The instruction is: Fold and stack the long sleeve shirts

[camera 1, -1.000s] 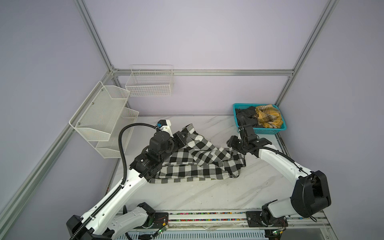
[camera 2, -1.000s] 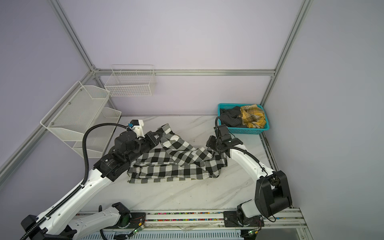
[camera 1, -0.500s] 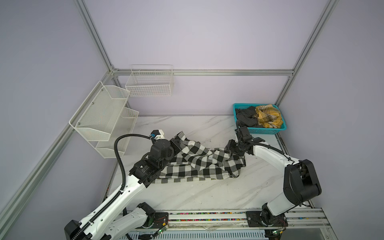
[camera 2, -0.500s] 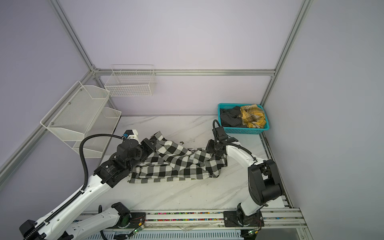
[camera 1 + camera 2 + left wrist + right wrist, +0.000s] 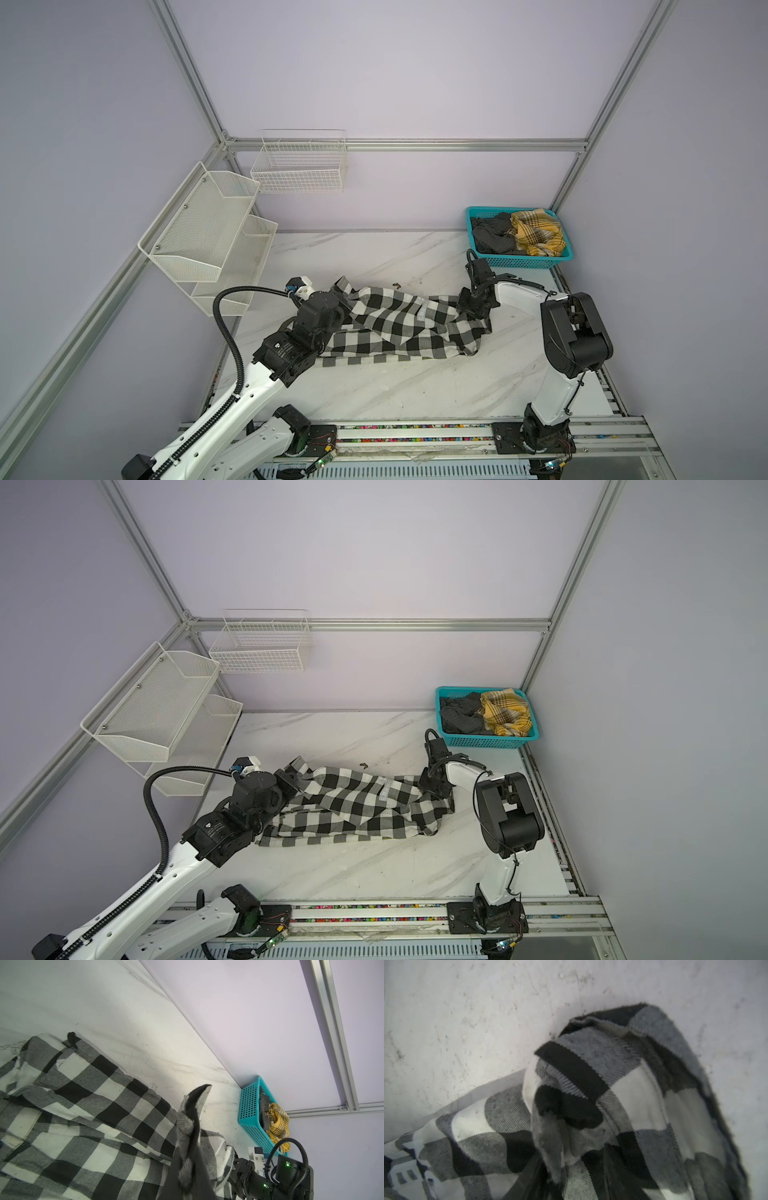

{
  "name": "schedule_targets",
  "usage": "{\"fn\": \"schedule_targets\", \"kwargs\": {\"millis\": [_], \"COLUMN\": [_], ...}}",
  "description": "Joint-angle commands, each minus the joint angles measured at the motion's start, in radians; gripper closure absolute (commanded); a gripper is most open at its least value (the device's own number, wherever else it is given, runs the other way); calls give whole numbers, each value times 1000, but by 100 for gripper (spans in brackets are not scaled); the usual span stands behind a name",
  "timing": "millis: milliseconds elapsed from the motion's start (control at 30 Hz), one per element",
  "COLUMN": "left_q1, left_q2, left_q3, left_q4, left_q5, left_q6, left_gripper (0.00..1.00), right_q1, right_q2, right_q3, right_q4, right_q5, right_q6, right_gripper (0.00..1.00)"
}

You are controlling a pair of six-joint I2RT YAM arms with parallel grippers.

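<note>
The checked shirt (image 5: 399,328) is stretched, crumpled, across the counter (image 5: 374,386), so spreading before the first fold is judged to be in hand. One end is pinched in the left claw (image 5: 340,294). The other end is bunched at the right claw (image 5: 468,308), whose grip cannot be told. Flattening is called for next.

The checked shirt (image 5: 399,328) lies rumpled, drawn out long across the middle of the marble surface (image 5: 374,386), with white block letters showing near its right end.
</note>
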Motion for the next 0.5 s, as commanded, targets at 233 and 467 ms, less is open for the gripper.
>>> {"fn": "schedule_targets", "kwargs": {"millis": [233, 467], "left_q1": [6, 73], "left_q2": [6, 148], "left_q3": [-205, -225], "left_q4": [10, 92], "left_q5": [-267, -231], "left_q6": [-22, 34], "left_gripper": [100, 100], "right_q1": [3, 3], "right_q2": [79, 77], "right_q3": [109, 109], "right_q4": [-111, -136], "right_q5": [17, 10], "right_q6": [-82, -103], "right_gripper": [60, 57]}}
